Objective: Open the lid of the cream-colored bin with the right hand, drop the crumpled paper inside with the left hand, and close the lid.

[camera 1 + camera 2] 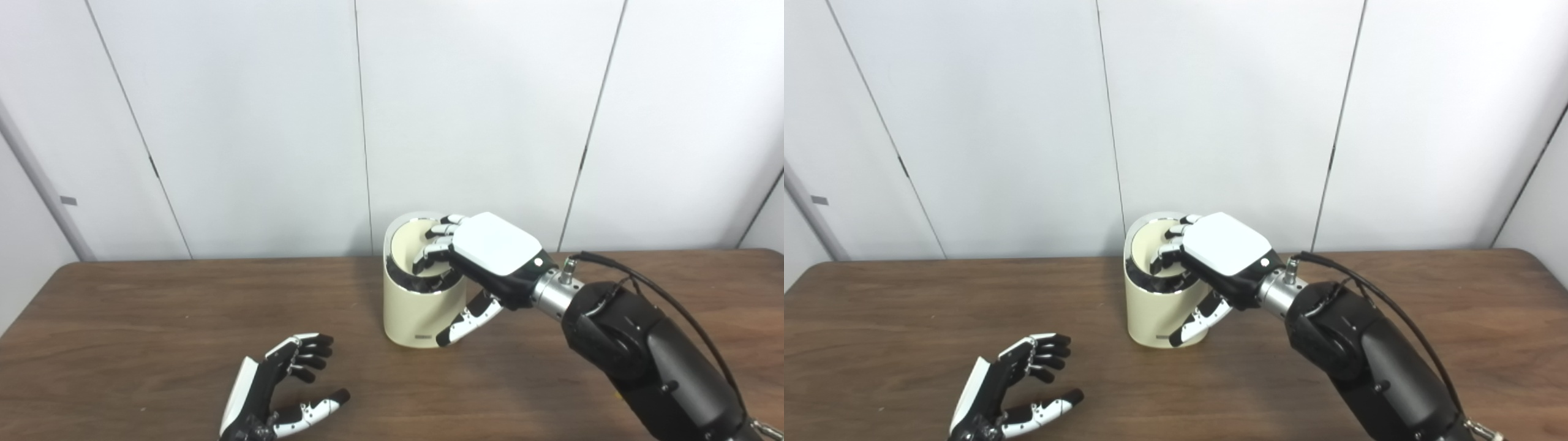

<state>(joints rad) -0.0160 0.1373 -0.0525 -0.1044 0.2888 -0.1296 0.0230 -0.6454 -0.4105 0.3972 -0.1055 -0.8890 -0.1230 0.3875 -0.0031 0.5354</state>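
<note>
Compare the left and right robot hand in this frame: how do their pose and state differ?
The right robot hand sits palm down on the cream bin, fingers on its tilted lid; the left robot hand hangs apart from the bin, over the table. The right touches the lid; the left is open, holding nothing. Both are black and white.

No readable text is showing anywhere. A small dark label (422, 336) is sitting low on the front wall of the cream-colored bin (410, 309), just above the worktop (153, 318), but its marking is appearing too small and blurred to make out.
</note>
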